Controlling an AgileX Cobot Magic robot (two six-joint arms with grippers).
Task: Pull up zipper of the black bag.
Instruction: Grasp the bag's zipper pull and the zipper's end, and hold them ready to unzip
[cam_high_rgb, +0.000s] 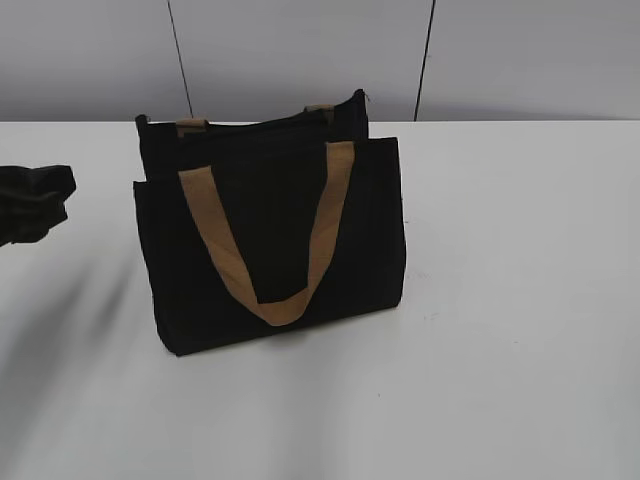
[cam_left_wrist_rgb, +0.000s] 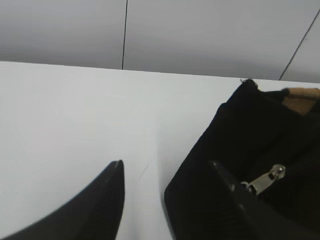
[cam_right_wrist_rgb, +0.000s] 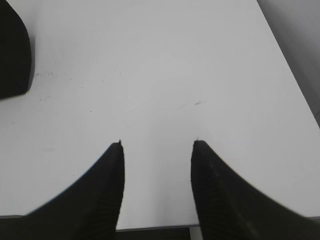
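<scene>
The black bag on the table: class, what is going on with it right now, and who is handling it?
Nothing grips the black bag yet. It stands upright on the white table, one tan handle hanging down its front. The left tool is open beside the bag's end, with the zipper's silvery pull tab just past one finger. The right tool is open too, over bare table, away from the bag. The zipper is untouched so far.

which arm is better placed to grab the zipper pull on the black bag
Left. In its wrist view the left gripper is open right at the end of the black bag, with the silvery zipper pull beside one finger. The right gripper is open over bare table, with only a bag corner in sight.
</scene>
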